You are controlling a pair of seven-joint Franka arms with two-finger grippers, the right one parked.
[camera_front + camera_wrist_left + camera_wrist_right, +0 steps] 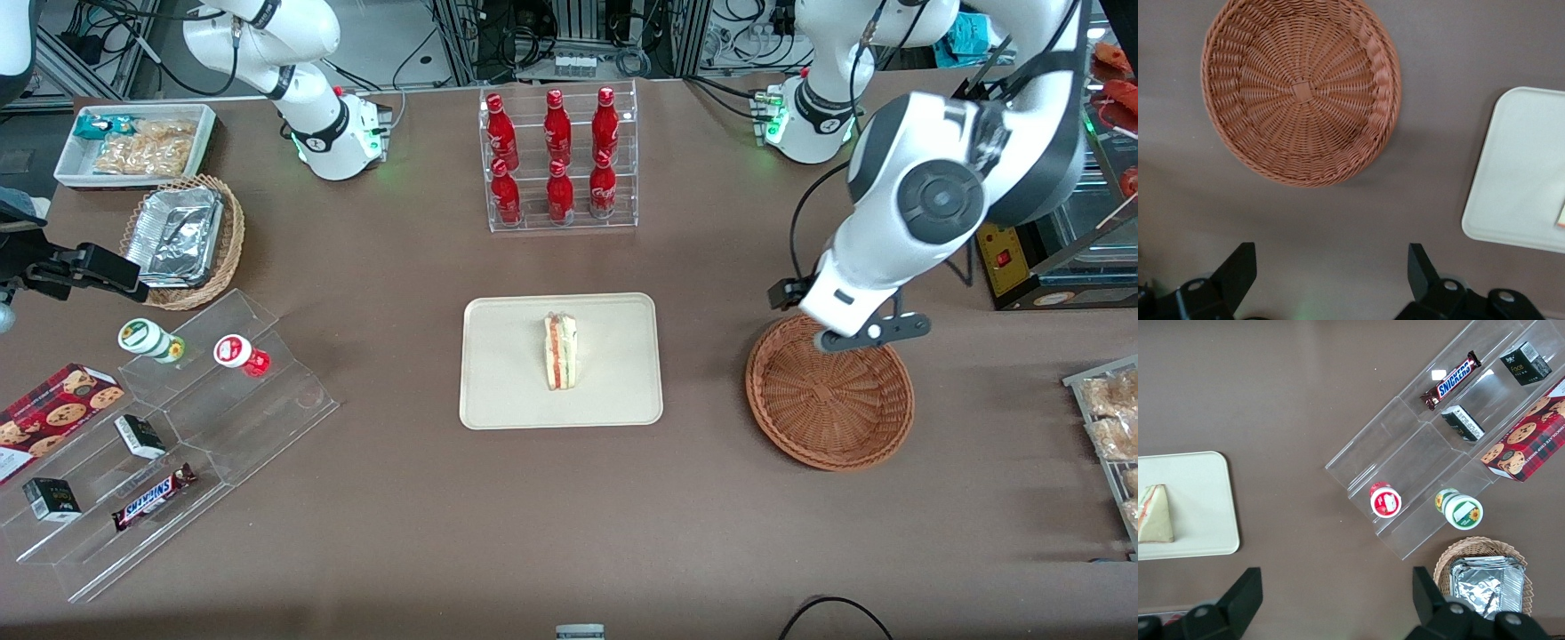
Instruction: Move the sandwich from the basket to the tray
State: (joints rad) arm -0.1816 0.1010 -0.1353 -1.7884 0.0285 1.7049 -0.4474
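Note:
The sandwich, a white bread wedge with red and green filling, lies on the cream tray in the middle of the table. It also shows in the right wrist view on the tray. The reddish-brown wicker basket is empty and stands beside the tray, toward the working arm's end. My left gripper hangs open and empty above the basket's rim that is farther from the front camera. In the left wrist view the gripper is over bare table, with the basket and the tray in sight.
A clear rack of red bottles stands farther from the front camera than the tray. A clear stepped stand with snacks, a tan basket of foil trays and a white snack bin lie toward the parked arm's end. Bagged snacks lie at the working arm's end.

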